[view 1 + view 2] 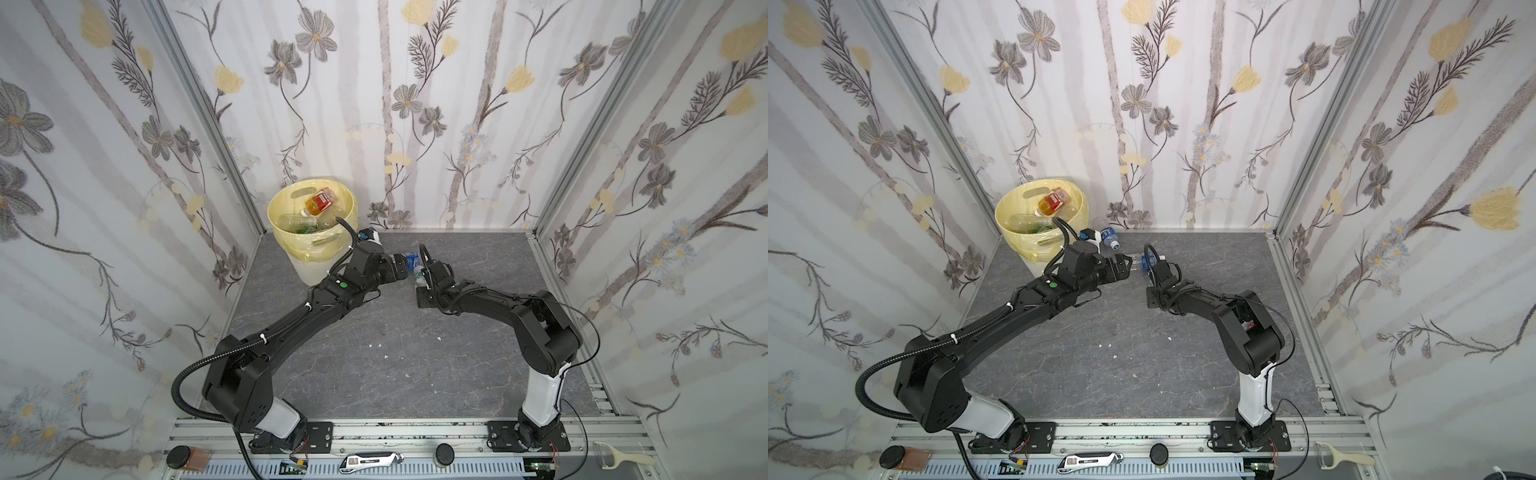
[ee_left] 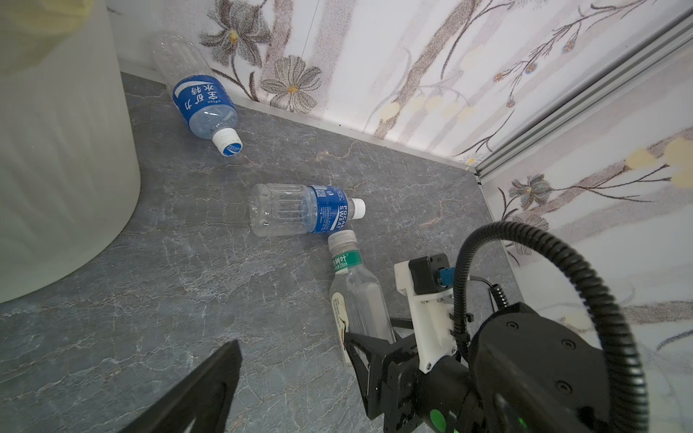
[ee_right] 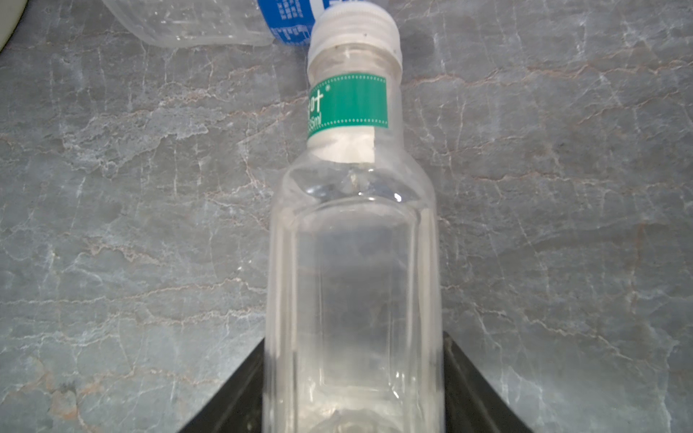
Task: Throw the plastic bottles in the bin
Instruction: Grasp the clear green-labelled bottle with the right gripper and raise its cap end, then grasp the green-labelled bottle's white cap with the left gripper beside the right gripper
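A clear plastic bottle with a green neck label (image 3: 348, 262) lies on the grey tabletop. My right gripper (image 3: 354, 337) is shut on its body, one black finger against each side. In both top views that bottle (image 1: 417, 279) lies mid-table under the right wrist. Its white cap touches a blue-labelled bottle (image 2: 300, 210) lying flat. Another blue-labelled bottle (image 2: 204, 101) lies by the back wall beside the bin (image 1: 307, 270). The bin holds an orange-red labelled bottle (image 1: 320, 201) and some clear and green ones. My left gripper (image 1: 402, 266) hangs open and empty over the table beside the right gripper.
Floral walls close in the back and both sides. The two wrists are close together mid-table. Small white scraps (image 1: 378, 345) lie on the table. On the front rail lie a utility knife (image 1: 370, 461), a peeler (image 1: 619, 457) and a black-lidded jar (image 1: 183, 457).
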`<state>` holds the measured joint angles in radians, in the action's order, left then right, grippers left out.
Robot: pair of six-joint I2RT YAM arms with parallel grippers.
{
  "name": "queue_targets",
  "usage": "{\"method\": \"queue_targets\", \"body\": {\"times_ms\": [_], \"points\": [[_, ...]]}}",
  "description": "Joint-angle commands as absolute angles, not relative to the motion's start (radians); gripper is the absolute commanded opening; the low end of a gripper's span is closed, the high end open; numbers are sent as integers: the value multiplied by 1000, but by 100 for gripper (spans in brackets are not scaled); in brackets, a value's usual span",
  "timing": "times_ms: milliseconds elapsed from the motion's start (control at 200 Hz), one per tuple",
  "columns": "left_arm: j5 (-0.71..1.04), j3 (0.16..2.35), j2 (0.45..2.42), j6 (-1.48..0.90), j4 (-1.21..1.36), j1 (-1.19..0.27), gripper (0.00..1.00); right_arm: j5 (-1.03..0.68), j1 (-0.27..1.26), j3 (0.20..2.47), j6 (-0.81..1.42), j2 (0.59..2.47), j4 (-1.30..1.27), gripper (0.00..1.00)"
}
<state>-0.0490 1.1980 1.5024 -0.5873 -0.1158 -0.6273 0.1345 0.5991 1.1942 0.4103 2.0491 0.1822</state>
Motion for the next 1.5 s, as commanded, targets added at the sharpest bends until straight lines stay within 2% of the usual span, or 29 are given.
{"method": "queue_targets", "body": {"times_ms": [0, 554, 794, 1074, 1494], "points": [[-51, 1189, 1491, -612, -103, -619, 100, 109, 600, 1169, 427, 2012, 146, 64], [167, 1199, 1552, -718, -102, -566, 100, -11, 612, 1029, 436, 1768, 17, 59], [210, 1237, 1601, -752, -102, -563, 100, -70, 621, 1012, 419, 1680, -28, 58], [236, 1284, 1644, -781, -98, -567, 96, -137, 630, 986, 421, 1625, -86, 57], [241, 1281, 1656, -796, -89, -581, 86, -188, 629, 988, 452, 1625, -141, 57]]}}
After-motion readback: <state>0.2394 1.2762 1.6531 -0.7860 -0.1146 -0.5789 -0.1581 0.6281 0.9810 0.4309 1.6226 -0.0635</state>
